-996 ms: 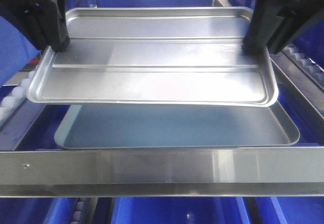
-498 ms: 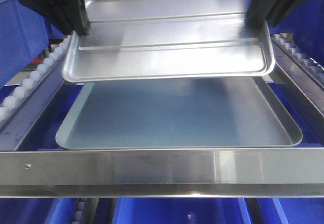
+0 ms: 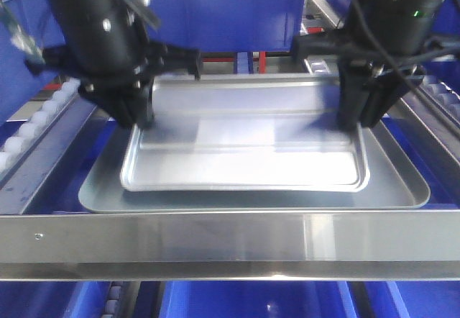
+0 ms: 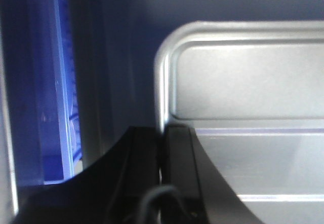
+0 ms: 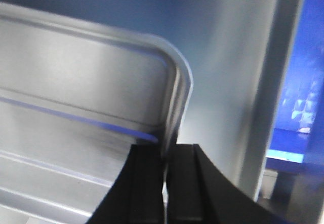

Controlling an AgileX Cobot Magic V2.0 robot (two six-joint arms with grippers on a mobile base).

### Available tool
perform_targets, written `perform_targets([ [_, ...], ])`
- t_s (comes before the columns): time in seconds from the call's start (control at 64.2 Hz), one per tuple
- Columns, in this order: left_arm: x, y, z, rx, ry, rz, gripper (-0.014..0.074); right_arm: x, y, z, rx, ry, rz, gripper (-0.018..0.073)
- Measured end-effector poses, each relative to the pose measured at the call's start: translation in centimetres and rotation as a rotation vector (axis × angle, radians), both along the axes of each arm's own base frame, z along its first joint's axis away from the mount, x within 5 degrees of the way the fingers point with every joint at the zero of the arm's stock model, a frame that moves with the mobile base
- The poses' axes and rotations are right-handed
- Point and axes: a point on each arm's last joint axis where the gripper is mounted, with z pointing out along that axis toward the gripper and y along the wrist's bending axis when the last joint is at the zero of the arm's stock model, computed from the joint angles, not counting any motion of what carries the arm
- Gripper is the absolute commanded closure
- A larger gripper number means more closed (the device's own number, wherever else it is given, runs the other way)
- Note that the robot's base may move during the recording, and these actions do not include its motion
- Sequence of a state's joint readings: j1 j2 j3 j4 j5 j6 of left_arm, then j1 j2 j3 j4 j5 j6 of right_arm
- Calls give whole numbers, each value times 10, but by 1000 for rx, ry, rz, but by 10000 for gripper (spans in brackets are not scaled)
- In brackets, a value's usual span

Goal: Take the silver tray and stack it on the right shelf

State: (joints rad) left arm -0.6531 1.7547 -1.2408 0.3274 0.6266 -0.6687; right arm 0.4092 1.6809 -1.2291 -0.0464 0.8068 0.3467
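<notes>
pinching silver tray (image 3: pixel 244 156) (fingers (image 3: pixel 138 109) at both ends)

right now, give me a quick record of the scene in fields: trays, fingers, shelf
silver tray: over the grey tray, inside its outline; contact unclear
left gripper: shut on the silver tray's left rim
right gripper: shut on its right rim
middle shelf: holds the grey tray
white rollers: along the left rail
</notes>
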Motion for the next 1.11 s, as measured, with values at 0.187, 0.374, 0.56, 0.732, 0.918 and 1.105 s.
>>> perform_targets([
  [0.187,9,4,-5,-5,16,6,457,3,1,-2,6,-13,2,447],
  [0.374,18,5,8,-24,-4,-5,178,4,2,-1,5,-23,13,127],
  [0.56,21,4,21,-17,-14,-8,173,4,2,-1,4,-30,20,-64],
  [0.732,22,5,30,11,3,-8,189,-1,0,13,18,-69,23,-12],
  [0.918,6,11,56,22,-23,-51,306,-17,-7,51,60,-170,22,202],
  [1.105,-39,25,94,-46,-145,-126,507,-43,-20,79,83,-251,25,449],
])
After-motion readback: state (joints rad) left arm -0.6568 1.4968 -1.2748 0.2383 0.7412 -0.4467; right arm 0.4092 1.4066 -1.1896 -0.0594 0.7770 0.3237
